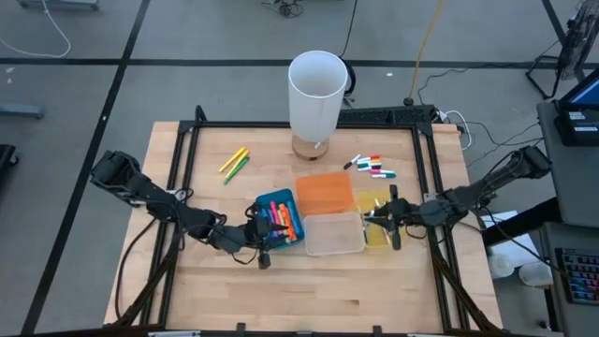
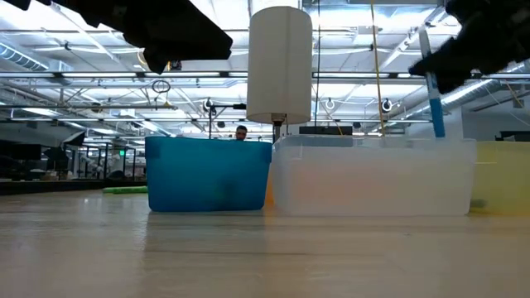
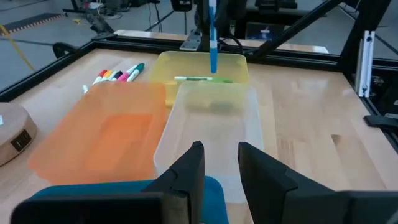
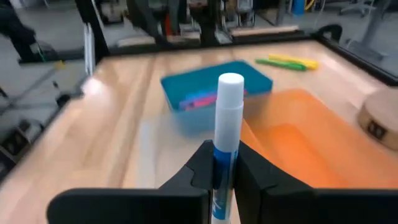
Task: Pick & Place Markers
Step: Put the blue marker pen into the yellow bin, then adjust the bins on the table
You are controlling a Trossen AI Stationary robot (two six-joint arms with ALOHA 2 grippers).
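Observation:
My right gripper (image 1: 382,223) hovers over the yellow bin (image 1: 372,234), shut on a white-and-blue marker (image 4: 227,118). A green marker (image 3: 202,79) lies inside that bin. My left gripper (image 3: 219,150) stands open and bare at the near right corner of the blue bin (image 1: 281,220), which holds several coloured markers. Two yellow markers and a green one (image 1: 234,164) lie on the table at the far left. Several white markers with coloured caps (image 1: 370,167) lie at the far right. My right gripper pinches the marker's barrel at its blue stretch (image 4: 224,158) between its two fingers. The fingers reach in about level from the table's right and lie across the marker. The marker stands upright, its white end (image 4: 231,84) up and its blue end (image 2: 436,112) hanging below, clear of the bin.
An orange bin (image 1: 326,192) and a clear bin (image 1: 334,234) stand between the blue and yellow ones. A tall white cylinder on a round wooden base (image 1: 316,94) stands at the far middle. Black frame rails (image 1: 187,150) line the table's edges. Bare wood lies along the near edge.

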